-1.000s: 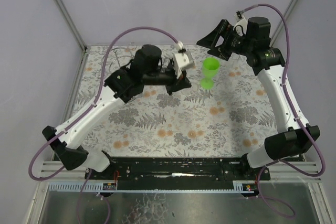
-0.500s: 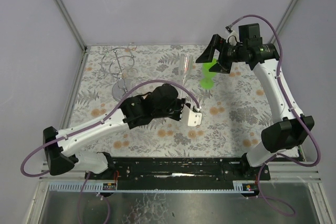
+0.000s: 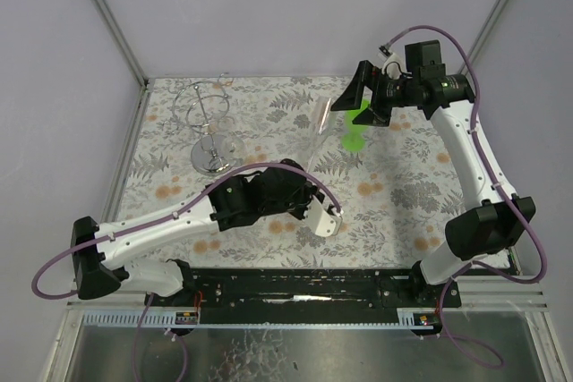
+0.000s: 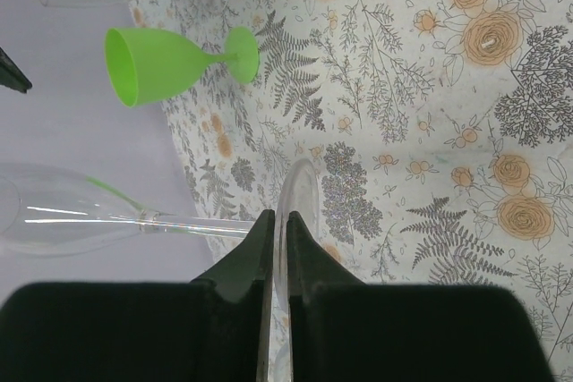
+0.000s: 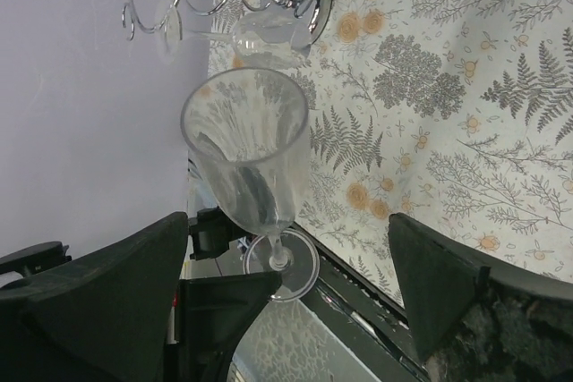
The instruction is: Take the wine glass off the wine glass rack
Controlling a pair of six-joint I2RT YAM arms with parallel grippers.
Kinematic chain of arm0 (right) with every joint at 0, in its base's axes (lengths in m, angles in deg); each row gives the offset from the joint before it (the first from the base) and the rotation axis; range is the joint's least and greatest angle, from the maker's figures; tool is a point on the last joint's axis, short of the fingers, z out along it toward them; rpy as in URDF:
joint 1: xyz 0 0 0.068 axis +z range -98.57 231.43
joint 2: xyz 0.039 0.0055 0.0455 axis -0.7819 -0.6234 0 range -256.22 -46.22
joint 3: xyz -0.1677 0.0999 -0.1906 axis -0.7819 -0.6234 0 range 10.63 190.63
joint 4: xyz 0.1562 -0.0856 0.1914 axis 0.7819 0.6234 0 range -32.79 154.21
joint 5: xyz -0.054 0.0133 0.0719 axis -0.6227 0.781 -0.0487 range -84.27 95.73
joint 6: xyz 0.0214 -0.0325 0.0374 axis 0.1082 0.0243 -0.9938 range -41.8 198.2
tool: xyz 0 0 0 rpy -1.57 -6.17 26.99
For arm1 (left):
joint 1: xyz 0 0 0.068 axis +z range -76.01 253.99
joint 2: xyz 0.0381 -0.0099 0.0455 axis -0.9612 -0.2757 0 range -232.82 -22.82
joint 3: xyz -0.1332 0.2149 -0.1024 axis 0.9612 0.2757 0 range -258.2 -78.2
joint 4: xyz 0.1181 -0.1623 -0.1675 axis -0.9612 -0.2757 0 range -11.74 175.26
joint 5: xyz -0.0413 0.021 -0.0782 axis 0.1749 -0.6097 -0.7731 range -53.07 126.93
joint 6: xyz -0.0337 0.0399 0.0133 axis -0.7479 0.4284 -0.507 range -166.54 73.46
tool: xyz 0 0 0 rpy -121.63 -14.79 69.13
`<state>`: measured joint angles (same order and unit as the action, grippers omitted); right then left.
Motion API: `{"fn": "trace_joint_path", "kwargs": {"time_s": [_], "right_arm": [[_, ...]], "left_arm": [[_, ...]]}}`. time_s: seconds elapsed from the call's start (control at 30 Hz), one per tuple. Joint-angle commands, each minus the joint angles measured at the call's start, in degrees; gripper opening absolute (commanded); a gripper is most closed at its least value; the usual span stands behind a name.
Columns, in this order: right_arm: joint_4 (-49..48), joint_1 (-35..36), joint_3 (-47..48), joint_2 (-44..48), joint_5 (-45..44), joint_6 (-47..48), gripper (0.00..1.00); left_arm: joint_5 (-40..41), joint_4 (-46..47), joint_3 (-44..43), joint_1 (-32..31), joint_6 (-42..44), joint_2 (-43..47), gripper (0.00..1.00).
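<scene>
The wine glass rack (image 3: 208,123) stands at the back left, and a second clear glass hangs on it in the right wrist view (image 5: 255,35). My left gripper (image 3: 307,183) is shut on the foot of a clear wine glass (image 3: 320,123) and holds it off the rack, in the air over mid-table, with the bowl pointing towards the back. In the left wrist view the jaws (image 4: 280,221) pinch the foot disc (image 4: 295,190) edge-on, with the stem running left. My right gripper (image 3: 365,103) is open and empty and faces the glass's rim (image 5: 246,145).
A green plastic goblet (image 3: 356,127) stands upright at the back centre-right, just below my right gripper; it also shows in the left wrist view (image 4: 166,62). The floral tablecloth (image 3: 394,194) covers the table. Grey walls close in the back and sides.
My left arm has pulled back from the rack towards the near middle, carrying the clear glass and uncovering the rack. My right gripper has dropped lower and is still moving.
</scene>
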<state>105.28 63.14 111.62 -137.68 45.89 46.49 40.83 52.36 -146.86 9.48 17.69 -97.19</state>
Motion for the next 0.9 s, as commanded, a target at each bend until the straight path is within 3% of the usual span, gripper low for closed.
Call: {"fn": "trace_joint_path", "kwargs": {"time_s": [0.0,0.4,0.5,0.63,0.7,0.8,0.87], "right_arm": [[-1.76,2.78,1.98,-1.53,2.26,0.06,0.99],[-2.43,7.66,4.98,-6.46,0.85,-0.51,0.99],[-2.59,7.88,5.49,-6.82,0.80,-0.95,0.84],[-2.37,7.82,5.40,-6.94,0.78,-1.35,0.46],[-1.94,7.83,5.34,-6.75,0.36,-1.37,0.33],[-1.11,7.88,5.59,-6.16,-0.78,-0.98,0.28],[0.29,7.85,6.64,-6.05,-2.11,0.13,0.26]], "left_arm": [[2.04,5.66,0.36,-1.12,2.79,1.15,0.00],[2.72,5.58,0.62,-2.42,3.78,1.59,0.00],[2.85,5.57,0.66,-2.63,3.81,1.61,0.00],[3.09,5.57,0.97,-2.70,3.80,1.90,0.00],[3.34,5.59,1.17,-2.68,3.72,2.04,0.00],[4.33,6.37,1.49,-2.66,3.06,1.97,0.02],[5.20,7.69,1.76,-2.72,2.06,1.77,0.21]]}}
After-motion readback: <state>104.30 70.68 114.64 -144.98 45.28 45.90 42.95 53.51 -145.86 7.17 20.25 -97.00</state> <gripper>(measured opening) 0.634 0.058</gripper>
